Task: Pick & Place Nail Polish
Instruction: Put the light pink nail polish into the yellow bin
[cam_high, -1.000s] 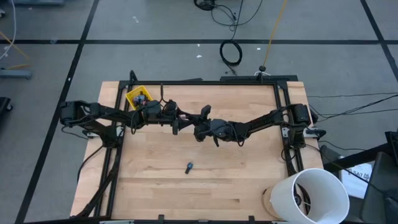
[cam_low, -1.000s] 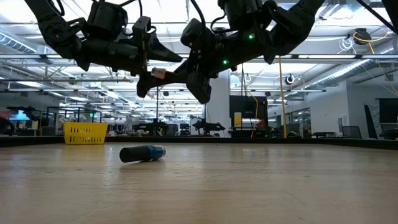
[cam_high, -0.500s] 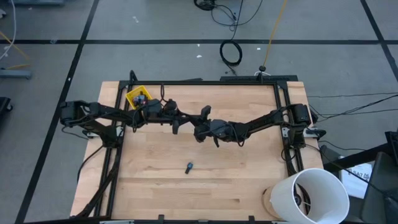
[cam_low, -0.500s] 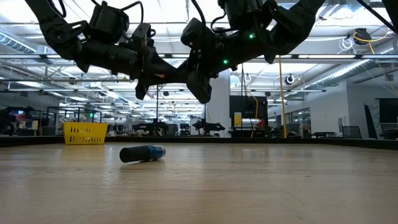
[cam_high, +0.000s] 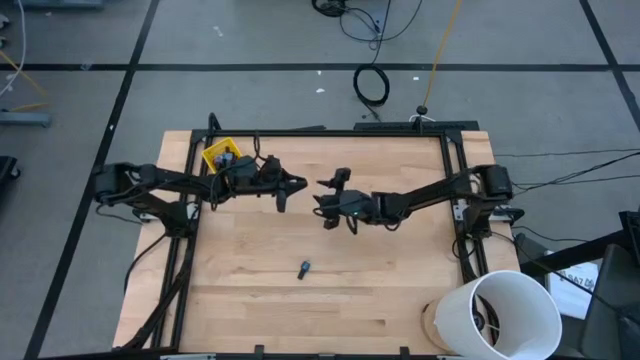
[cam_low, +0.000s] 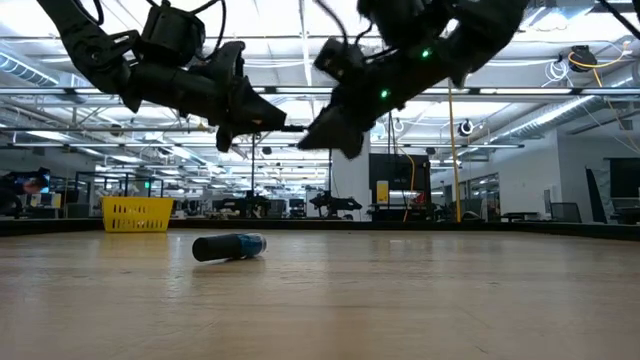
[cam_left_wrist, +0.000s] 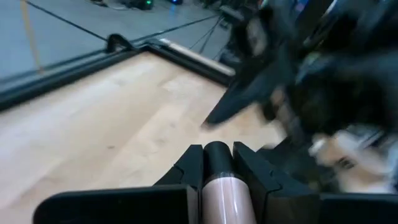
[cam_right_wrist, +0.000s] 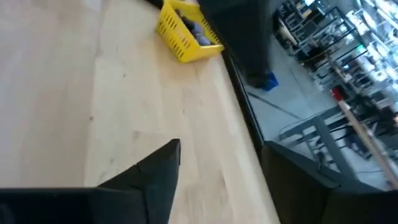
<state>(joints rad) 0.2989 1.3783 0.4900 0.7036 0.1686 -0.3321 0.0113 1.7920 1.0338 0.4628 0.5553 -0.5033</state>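
A blue nail polish bottle (cam_low: 230, 246) with a dark cap lies on its side on the wooden table (cam_high: 380, 290), nearest the low camera. Above it, the left gripper (cam_left_wrist: 216, 163) clamps a pale pink bottle (cam_left_wrist: 219, 193) by its dark cap. A second ago both grippers met there; now the right gripper (cam_high: 328, 190) has let go, spread and drawn apart. Farther off sits the yellow bin (cam_high: 219, 156), holding bottles.
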